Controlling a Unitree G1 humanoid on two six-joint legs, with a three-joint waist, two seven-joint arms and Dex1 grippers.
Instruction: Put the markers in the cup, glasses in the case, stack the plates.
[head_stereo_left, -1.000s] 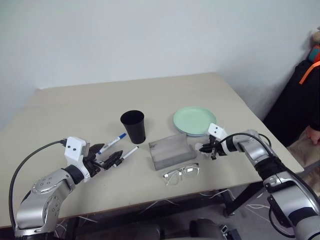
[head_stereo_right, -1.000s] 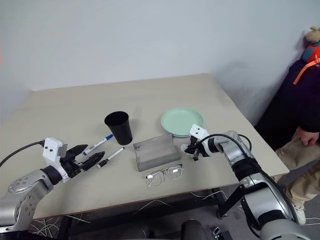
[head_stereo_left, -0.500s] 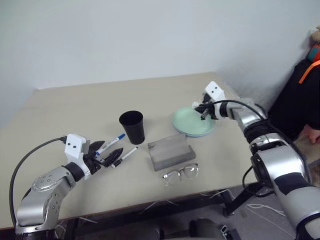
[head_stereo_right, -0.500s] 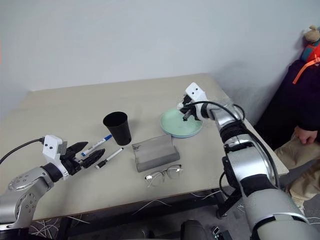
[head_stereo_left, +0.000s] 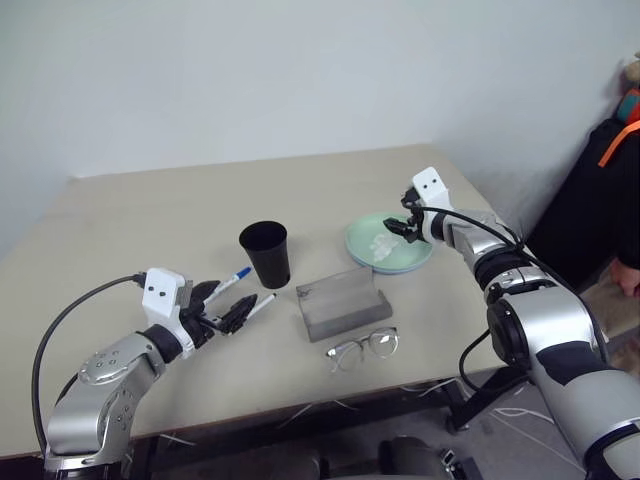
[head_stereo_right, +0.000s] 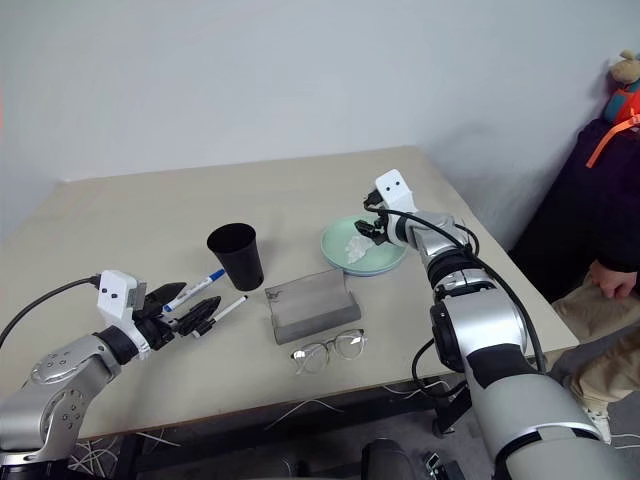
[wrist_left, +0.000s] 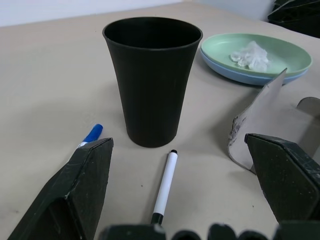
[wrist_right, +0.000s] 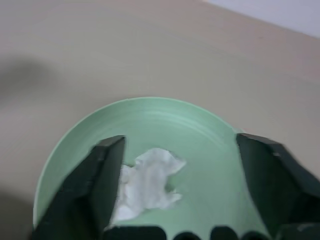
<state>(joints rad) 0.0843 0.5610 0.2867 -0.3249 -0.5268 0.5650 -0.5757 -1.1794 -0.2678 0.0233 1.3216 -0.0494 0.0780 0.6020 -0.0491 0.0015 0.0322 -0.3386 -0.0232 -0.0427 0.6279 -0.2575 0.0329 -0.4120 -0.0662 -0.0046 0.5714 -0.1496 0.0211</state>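
Right pincer (head_stereo_left: 403, 226) newly over green plate (head_stereo_left: 410, 258) (fingers apart, tissue (head_stereo_left: 382, 246) below).

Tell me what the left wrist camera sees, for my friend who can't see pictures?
A tall black cup stands on a beige table, framed by the left gripper and its open black fingers. Two markers lie before the cup, a blue-capped one and a black-capped one. Behind it a crumpled tissue sits on the stacked plates; the grey case is beside them.

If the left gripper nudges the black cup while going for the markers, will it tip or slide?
The cup is tall, tapering to a narrow base, and looks empty, so probably light: a high nudge likely tips it, a low one slides it. On its side it would probably roll in a curve.
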